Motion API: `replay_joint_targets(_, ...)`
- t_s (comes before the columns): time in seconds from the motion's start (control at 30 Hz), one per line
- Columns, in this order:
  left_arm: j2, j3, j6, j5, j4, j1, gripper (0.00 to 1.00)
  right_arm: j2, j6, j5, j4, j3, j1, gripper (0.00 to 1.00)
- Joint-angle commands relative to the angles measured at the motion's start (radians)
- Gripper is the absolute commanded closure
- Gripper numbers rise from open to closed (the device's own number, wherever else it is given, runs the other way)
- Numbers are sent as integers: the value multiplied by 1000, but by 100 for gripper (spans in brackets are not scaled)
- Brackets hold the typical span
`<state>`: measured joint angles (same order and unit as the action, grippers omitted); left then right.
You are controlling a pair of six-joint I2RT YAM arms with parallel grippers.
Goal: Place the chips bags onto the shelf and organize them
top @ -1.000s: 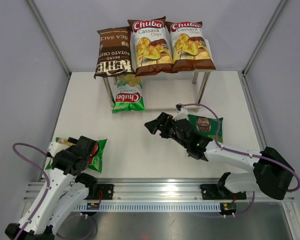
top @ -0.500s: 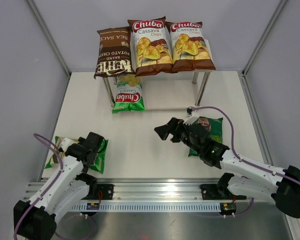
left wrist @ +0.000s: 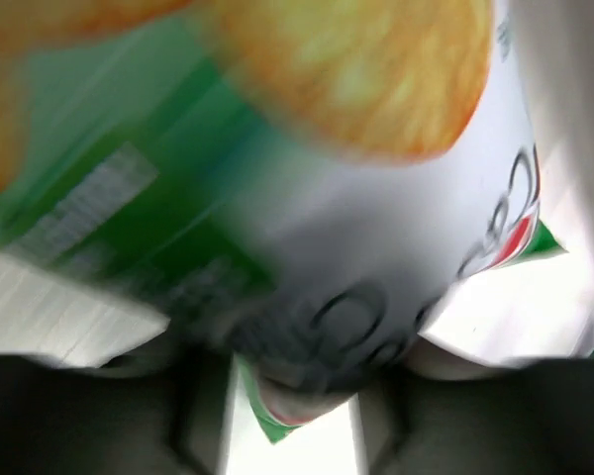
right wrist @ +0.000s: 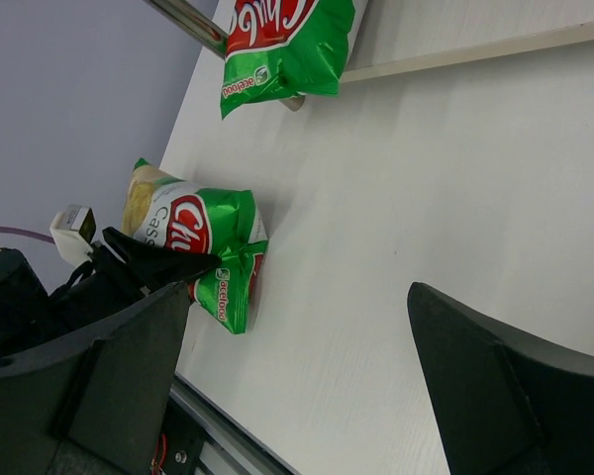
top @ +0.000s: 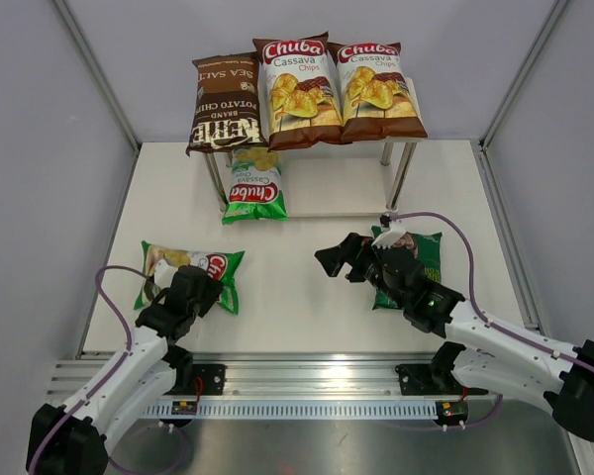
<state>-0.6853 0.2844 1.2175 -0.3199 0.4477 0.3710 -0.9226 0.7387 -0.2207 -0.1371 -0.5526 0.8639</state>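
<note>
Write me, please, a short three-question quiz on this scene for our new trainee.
1. How many chips bags lie on the top board of the shelf? A two, B three, C four.
2. True or false: the right gripper is shut on the dark green bag.
3. Fill in: the light green bag at the left gripper lies on the ____.
Key: 1 B. 2 false, it is open, beside that bag. 3 table.
</note>
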Motion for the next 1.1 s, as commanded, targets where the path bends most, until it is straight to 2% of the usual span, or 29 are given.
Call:
replay_joint_targets(0.0,29,-31,-64,64,-72,5,61,27,-15,-29,-1,3,-9,1)
replay_joint_targets(0.1,72,-33,-104,71,-69,5,69,34,-9,-31,1,6,-8,1)
replay_joint_targets(0.33,207,7,-185,71,61,12,83,18,1,-19,-7,14,-8,0)
replay_joint_targets(0.5,279,73,-320,206,92,17,88,-25,-10,78,-50,-1,-11,1)
replay_joint_targets(0.6,305,108,-360,289,109,22,93,-58,-9,212,-90,2,-11,1)
replay_joint_targets(0.7,332,101,-362,413,66,23,97,-111,56,359,-255,67,-11,0)
replay_joint_targets(0.73,337,98,-354,441,50,25,97,-137,104,395,-389,88,-9,0)
replay_joint_targets(0.83,329,75,-331,528,-29,37,99,-283,227,480,-551,115,3,0)
replay_joint_targets(0.87,320,70,-323,551,-49,42,99,-370,241,486,-612,96,13,1)
replay_joint_targets(0.97,310,50,-306,565,-121,72,100,-496,271,388,-668,56,89,1)
replay_joint_targets(1.07,314,32,-288,544,-165,108,100,-550,283,235,-688,36,156,1)
